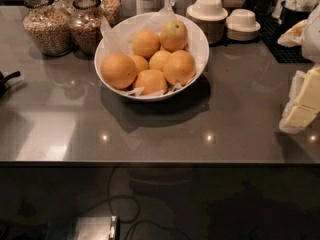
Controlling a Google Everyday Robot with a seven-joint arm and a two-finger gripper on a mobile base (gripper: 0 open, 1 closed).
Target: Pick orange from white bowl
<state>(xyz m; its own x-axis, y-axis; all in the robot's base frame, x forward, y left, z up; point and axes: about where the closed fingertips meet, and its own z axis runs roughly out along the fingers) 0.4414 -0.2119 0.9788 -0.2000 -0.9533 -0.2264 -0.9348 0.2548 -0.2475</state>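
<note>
The white bowl [200, 44], lined with crinkled white paper, stands at the back middle of the grey counter [160, 129]. It holds several oranges. The largest deep-orange orange [118, 70] lies at the bowl's front left. Another orange with a pale greenish patch [174, 35] lies at the back right. My gripper [301, 104], pale cream and white, is at the right edge of the camera view. It hangs over the counter, well to the right of the bowl, and touches nothing in it.
Two glass jars of grain [47, 26] [86, 26] stand left of the bowl. Small white lidded cups [207, 9] [242, 20] stand behind it on the right. A dark object [6, 81] pokes in at the left edge. The counter's front edge [160, 162] runs across the middle.
</note>
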